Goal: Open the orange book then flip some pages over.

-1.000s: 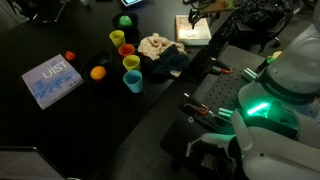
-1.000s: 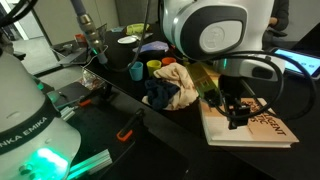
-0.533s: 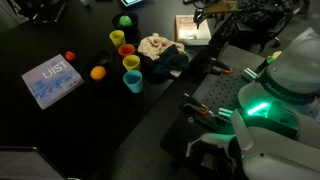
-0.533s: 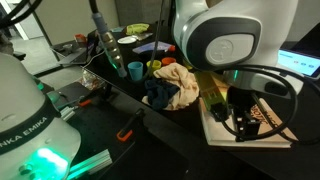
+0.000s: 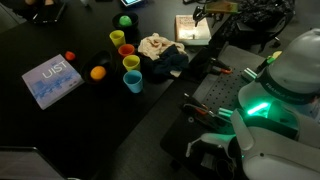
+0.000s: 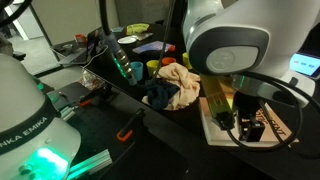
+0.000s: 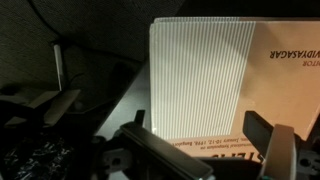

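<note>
The orange book lies closed at the far end of the dark table, its orange cover showing dark lettering. In an exterior view it sits just past the cloth pile. My gripper hangs right over the book's near part, fingers pointing down. The wrist view shows the cover with a pale striped panel and dark title text at its right and bottom edges. My gripper is open, its two dark fingers apart over the cover's lower part, holding nothing. The pages are hidden inside.
A heap of cloths lies next to the book, also seen close by. Several coloured cups and small balls stand mid-table. A larger blue-grey book lies apart. Clamps and cables line the table edge.
The arm has shifted sideways over the book and the gripper has come a little lower over its cover. The book stays closed and has not moved.
</note>
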Controlling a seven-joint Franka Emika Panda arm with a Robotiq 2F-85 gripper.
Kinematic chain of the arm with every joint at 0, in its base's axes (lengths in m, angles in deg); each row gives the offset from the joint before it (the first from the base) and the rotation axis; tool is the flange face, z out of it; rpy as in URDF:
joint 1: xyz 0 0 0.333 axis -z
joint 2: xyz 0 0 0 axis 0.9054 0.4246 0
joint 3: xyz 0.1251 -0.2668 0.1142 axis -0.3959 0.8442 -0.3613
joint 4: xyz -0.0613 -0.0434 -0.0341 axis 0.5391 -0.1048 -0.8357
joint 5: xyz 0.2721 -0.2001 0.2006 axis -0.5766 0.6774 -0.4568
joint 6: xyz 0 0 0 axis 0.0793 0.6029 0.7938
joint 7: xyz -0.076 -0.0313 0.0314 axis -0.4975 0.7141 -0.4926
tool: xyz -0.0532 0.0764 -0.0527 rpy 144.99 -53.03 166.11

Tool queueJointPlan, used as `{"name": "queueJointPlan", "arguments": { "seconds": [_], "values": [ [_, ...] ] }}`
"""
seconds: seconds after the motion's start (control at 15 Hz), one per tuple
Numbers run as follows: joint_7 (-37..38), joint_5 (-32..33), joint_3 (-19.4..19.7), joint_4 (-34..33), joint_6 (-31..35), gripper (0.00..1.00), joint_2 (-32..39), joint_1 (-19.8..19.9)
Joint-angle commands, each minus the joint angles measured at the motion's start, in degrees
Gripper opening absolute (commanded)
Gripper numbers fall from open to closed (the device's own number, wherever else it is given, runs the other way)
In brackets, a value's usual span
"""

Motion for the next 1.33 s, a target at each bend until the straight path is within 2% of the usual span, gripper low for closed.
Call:
{"name": "queueJointPlan", "arguments": {
  "seconds": [0.0, 0.07, 0.2, 0.47, 1.07, 1.27],
  "values": [
    [-3.7, -0.9, -6.3, -0.9, 2.8, 1.00, 2.0, 6.7],
    [-4.2, -0.7, -7.9, -1.1, 2.9, 1.00, 2.6, 8.5],
    [-4.5, 0.4, -8.9, -1.2, 3.3, 1.00, 3.5, 9.9],
    [-3.5, 1.7, -6.5, -1.2, 3.0, 1.00, 4.2, 8.7],
    [-4.7, 2.5, -10.4, -1.5, 2.3, 1.00, 5.6, 11.5],
    [-3.9, 2.6, -8.3, -1.1, 0.7, 1.00, 3.6, 9.2]
  ]
}}
